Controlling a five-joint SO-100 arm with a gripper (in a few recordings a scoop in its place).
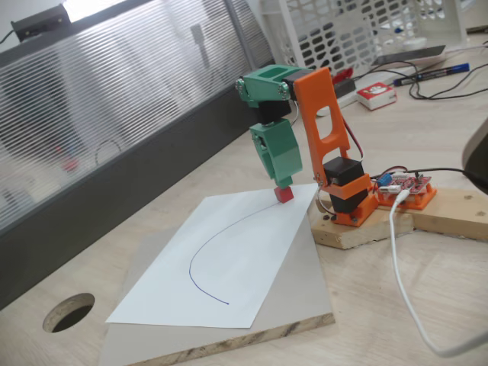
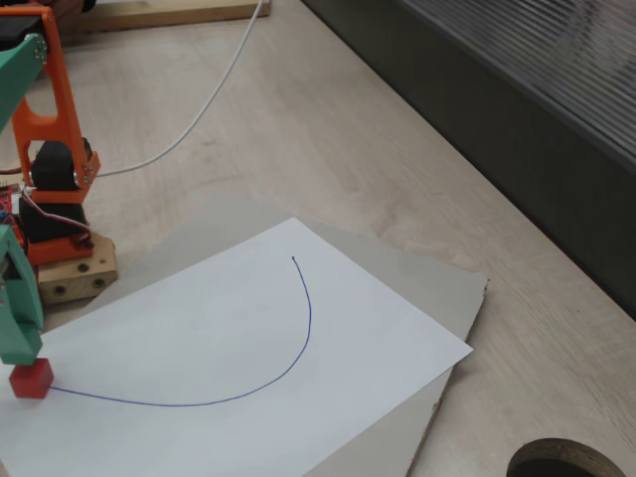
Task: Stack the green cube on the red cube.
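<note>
Where the blue pen line [image 1: 200, 258] ends on the white paper [image 1: 229, 267], the red cube [image 1: 284, 194] is held on the sheet. In a fixed view it is near the paper's 1 o'clock corner; in the other it is at the paper's 9 o'clock side [image 2: 31, 378]. The cube has no long side, since all its sides look the same. One corner points toward the camera in that view.

The green pincer [image 1: 282, 181] hangs straight down right over the red cube, with its tip at the cube's top. It is clenched on the cube. The paper lies on a gray board [image 2: 437, 288] on the wooden surface [image 2: 328, 129]. The orange arm base [image 1: 347, 202] stands on a wood block at 3 o'clock from the cube.
</note>
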